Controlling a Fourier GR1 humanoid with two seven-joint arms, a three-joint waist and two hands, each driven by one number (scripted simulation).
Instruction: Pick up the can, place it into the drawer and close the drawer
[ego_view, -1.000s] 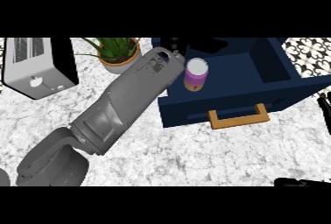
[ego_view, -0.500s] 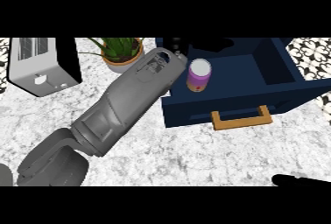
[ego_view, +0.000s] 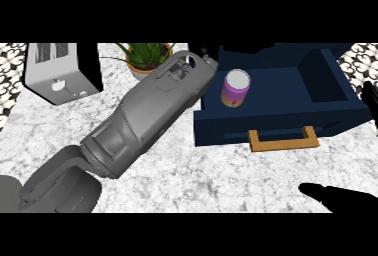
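Marble counter (ego_view: 221, 175): toaster (ego_view: 63, 80), potted plant (ego_view: 145, 69), open navy drawer (ego_view: 225, 131).

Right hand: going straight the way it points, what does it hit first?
Probably the drawer's right end. The right hand's fingers point up the picture, beside the drawer's right end; only its thumb points left, across the counter. Heights are unclear, so it might pass over the drawer instead.

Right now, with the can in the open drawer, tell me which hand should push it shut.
Probably right: the right hand lies before the drawer, by its right end; the left forearm stretches past that front, beside the can.
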